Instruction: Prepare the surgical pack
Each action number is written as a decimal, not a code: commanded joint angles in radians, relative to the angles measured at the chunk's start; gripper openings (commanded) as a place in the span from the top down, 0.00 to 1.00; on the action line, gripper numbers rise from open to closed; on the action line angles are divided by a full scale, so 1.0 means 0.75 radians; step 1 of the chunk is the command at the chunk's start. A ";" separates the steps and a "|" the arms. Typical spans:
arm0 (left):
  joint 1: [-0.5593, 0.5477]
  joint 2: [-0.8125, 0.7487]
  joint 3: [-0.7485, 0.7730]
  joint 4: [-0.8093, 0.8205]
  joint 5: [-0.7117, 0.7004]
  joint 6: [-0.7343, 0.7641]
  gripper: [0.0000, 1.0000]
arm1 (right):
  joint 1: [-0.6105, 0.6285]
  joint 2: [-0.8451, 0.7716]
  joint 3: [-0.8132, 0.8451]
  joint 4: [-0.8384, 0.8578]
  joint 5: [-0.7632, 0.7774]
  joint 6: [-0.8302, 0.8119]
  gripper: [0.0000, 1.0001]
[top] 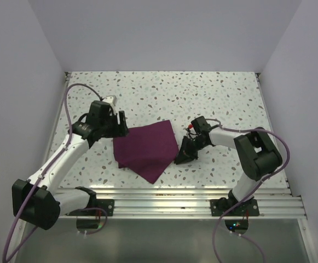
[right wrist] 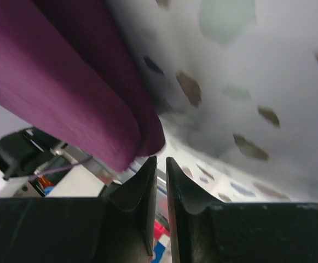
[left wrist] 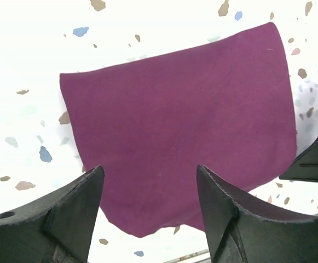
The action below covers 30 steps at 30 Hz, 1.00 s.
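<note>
The surgical pack [top: 148, 149] is a deep purple cloth lying folded on the speckled table between the two arms. In the left wrist view the surgical pack [left wrist: 175, 115] spreads flat below and beyond my left gripper [left wrist: 150, 178], which is open wide with nothing between its fingers. From above, the left gripper [top: 121, 124] sits at the cloth's upper left corner. My right gripper [top: 181, 155] is low at the cloth's right edge. In its own view the right gripper [right wrist: 161, 160] has its jaws nearly together with only a thin slit and nothing in it. A rounded fold of the pack [right wrist: 65, 82] hangs just beyond the tips.
The speckled tabletop [top: 202, 98] is boxed in by white walls at the back and both sides. Ribbed metal rails [top: 191, 194] run along the near edge by the arm bases. The right arm's black gripper [left wrist: 317, 159] shows at the right edge of the left wrist view.
</note>
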 commanded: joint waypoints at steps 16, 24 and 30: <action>-0.501 0.192 0.092 0.001 -0.542 0.257 0.19 | -0.159 0.396 0.583 0.112 0.002 0.129 0.74; -0.790 0.534 0.195 -0.163 -0.922 0.133 0.19 | -0.286 0.226 0.454 -0.070 0.018 -0.122 0.49; -0.841 0.665 0.227 -0.265 -0.984 0.049 0.19 | -0.294 0.077 0.260 -0.019 -0.012 -0.117 0.47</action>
